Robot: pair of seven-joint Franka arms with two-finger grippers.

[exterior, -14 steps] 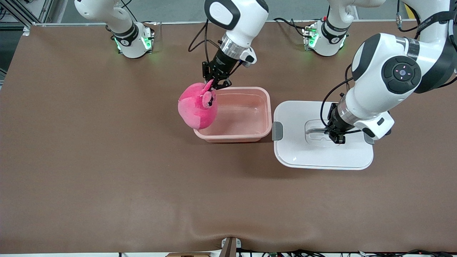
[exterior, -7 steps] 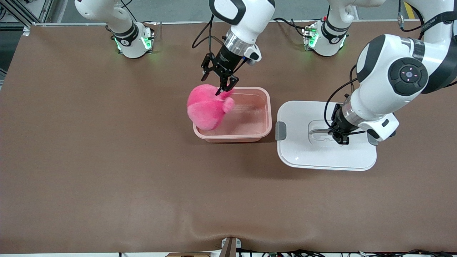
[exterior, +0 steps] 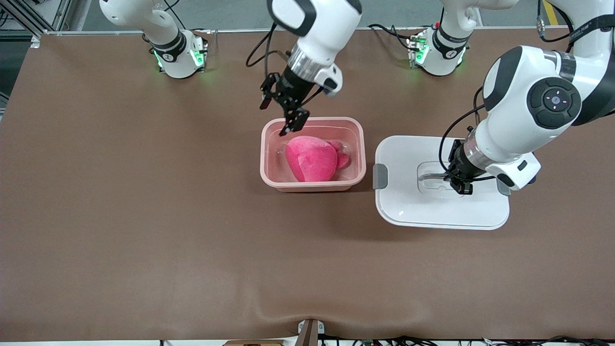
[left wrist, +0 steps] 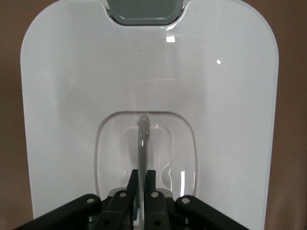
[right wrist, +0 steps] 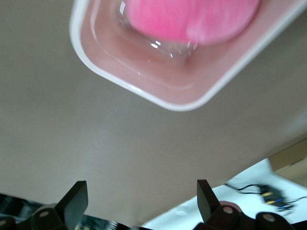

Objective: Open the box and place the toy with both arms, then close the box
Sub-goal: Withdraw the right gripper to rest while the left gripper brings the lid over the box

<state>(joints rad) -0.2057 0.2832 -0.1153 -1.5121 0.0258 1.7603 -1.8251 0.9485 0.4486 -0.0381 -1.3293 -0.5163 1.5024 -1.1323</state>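
The pink box (exterior: 265,158) stands uncovered on the brown table with the pink toy (exterior: 311,163) lying inside it. My right gripper (exterior: 277,114) hangs open and empty over the box's rim on the robots' side. In the right wrist view the box (right wrist: 144,91) and the toy (right wrist: 192,17) show past the spread right gripper (right wrist: 141,191). The white lid (exterior: 408,206) is held up in the air beside the box toward the left arm's end. My left gripper (exterior: 459,186) is shut on its grey handle (exterior: 429,177). In the left wrist view the left gripper (left wrist: 142,175) pinches the handle (left wrist: 142,139).
A grey clip (exterior: 379,176) on the lid faces the box, and it also shows as the grey clip (left wrist: 145,12) in the left wrist view. Both arm bases (exterior: 178,55) stand along the table edge farthest from the front camera, with cables nearby.
My right gripper opened and let go of the toy, which dropped from the box's rim into the box. The left gripper shifted the lid slightly toward the left arm's end.
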